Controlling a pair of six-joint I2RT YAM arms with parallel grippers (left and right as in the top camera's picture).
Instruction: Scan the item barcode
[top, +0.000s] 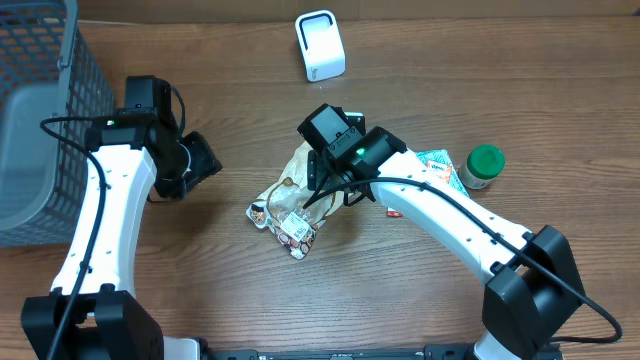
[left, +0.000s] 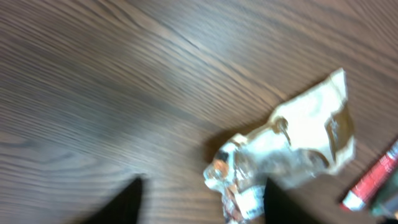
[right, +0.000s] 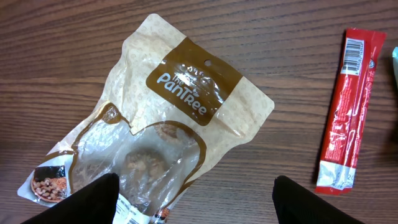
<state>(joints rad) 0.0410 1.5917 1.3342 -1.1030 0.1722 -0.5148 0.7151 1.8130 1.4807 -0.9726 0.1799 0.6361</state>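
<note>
Overhead, the right arm reaches from lower right to frame centre, its right gripper spread wide and empty above the snack pouch lying on the wooden table; the left gripper, parted and empty, hangs beside a grey basket at left.

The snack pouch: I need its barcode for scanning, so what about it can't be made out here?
- Overhead: the right arm covers the top of the pouch; its label is too small to read.
- Left wrist: blur, print unreadable.
- Right wrist: frame bottom and fingers cut off its lower end; no barcode visible.
</note>
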